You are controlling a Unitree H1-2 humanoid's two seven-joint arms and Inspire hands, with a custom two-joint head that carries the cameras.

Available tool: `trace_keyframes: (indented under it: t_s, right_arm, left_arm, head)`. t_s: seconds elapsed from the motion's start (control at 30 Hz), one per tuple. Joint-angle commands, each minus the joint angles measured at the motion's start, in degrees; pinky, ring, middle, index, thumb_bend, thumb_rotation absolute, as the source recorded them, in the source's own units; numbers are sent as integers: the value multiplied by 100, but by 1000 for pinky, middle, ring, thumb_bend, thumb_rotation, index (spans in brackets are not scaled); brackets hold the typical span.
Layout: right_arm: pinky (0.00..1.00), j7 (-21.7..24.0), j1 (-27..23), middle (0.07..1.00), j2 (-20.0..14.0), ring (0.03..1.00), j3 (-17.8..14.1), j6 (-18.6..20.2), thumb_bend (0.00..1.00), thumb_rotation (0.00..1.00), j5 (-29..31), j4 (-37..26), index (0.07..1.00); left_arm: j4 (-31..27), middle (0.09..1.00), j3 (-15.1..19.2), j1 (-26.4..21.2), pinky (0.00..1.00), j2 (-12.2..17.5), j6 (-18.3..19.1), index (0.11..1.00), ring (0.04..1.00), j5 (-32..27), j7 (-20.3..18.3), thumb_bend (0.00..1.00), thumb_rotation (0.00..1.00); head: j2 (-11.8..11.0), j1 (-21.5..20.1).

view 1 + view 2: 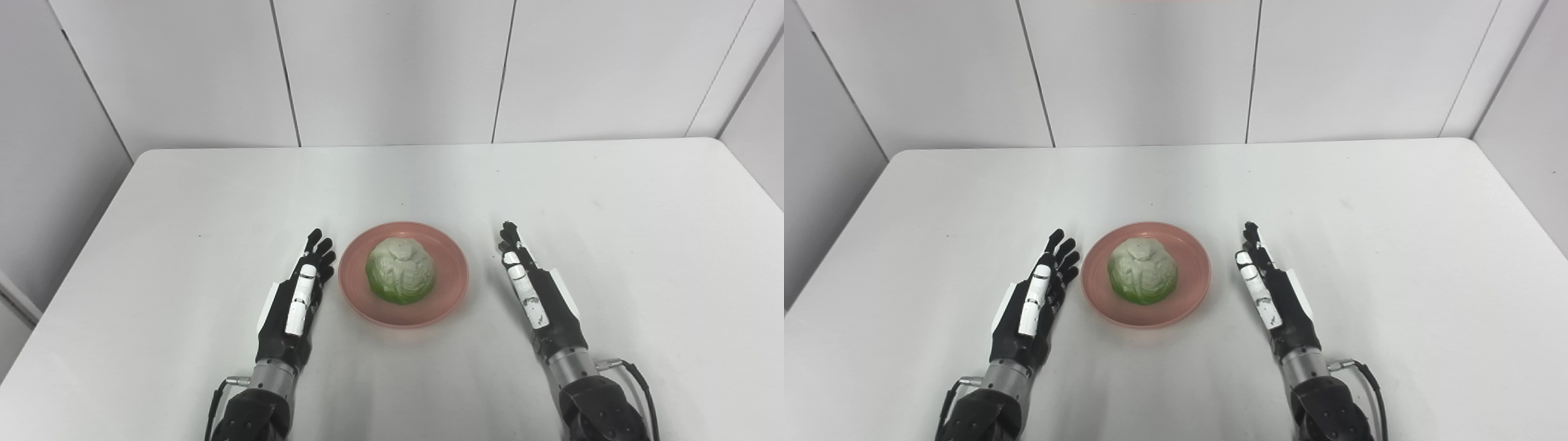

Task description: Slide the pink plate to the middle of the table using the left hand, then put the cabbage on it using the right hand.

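The pink plate (450,272) lies near the middle of the white table, toward its front. A pale green cabbage (400,270) sits on the plate's centre. My left hand (299,293) rests on the table just left of the plate, open, fingers straight and pointing away from me, holding nothing. On the other side, my right hand (531,286) rests a short way right of the plate, also open with its fingers stretched forward and empty. Neither hand touches the plate or the cabbage.
The white table (612,202) reaches back to pale wall panels (392,67). Its left and right edges show in both views. Black cables (643,380) run from each wrist near the bottom edge.
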Motion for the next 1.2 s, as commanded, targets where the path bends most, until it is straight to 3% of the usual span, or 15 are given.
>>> trace_keyframes:
  t_s: [0.0, 0.4, 0.97, 1.17]
  right_arm:
    - [1000, -27, -10, 1000, -4, 1000, -25, -362, 364, 1000, 85, 216, 1000]
    - [1000, -132, 2, 995, -21, 988, -40, -595, 352, 1000, 12, 427, 992]
    - [1000, -164, 29, 989, -69, 980, 7, -466, 319, 1000, -81, 314, 986]
    - [1000, -47, 55, 1000, -89, 992, 14, -317, 323, 1000, 52, 215, 997]
  left_arm:
    - [121, 969, 10, 73, 977, 30, -23, 977, 962, 24, 22, 439, 1000]
    - [468, 958, 97, -8, 957, 158, -286, 963, 947, 28, 14, 429, 1000]
    - [729, 948, 90, -131, 933, 236, -687, 951, 932, 344, 175, 456, 1000]
    - [695, 969, 21, -71, 967, 284, -842, 973, 960, 589, 224, 459, 1000]
  head:
    - [3, -3]
    - [13, -60]
    - [73, 11]
    - [101, -10]
